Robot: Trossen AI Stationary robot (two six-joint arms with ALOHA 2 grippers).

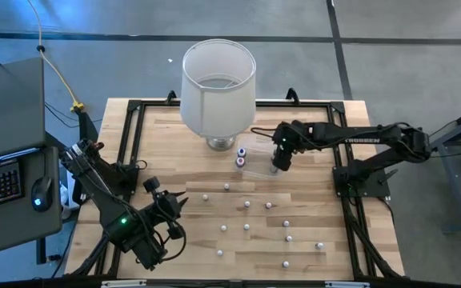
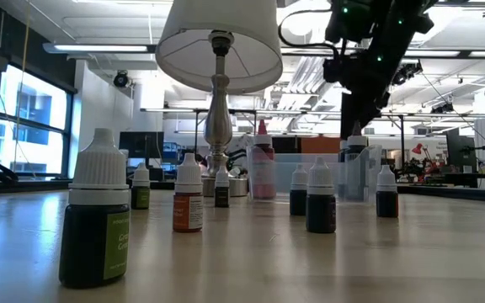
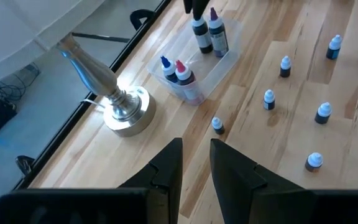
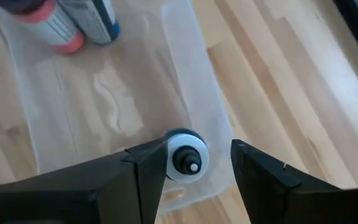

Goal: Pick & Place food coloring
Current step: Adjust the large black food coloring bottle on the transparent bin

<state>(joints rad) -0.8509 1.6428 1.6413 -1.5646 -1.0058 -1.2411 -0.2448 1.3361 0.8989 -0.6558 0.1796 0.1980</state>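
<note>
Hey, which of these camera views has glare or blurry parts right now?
Left wrist view: bright glare on the shiny metal lamp base. Right wrist view: the two bottles standing in the clear plastic tub look soft. Low view: the nearest dark green white-capped bottle is slightly blurred.

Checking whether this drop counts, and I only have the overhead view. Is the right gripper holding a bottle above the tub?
Observer: No. Its wrist view shows the right gripper with jaws apart around a white-capped bottle standing inside the clear tub.
Operator: How many bottles are in the tub?
Observer: The left wrist view shows four: a pair at the end nearer the lamp base, and a pair under that gripper.
Operator: And the left gripper?
Observer: The left gripper is empty, with its fingers a little apart, and it is well short of the tub.
</note>
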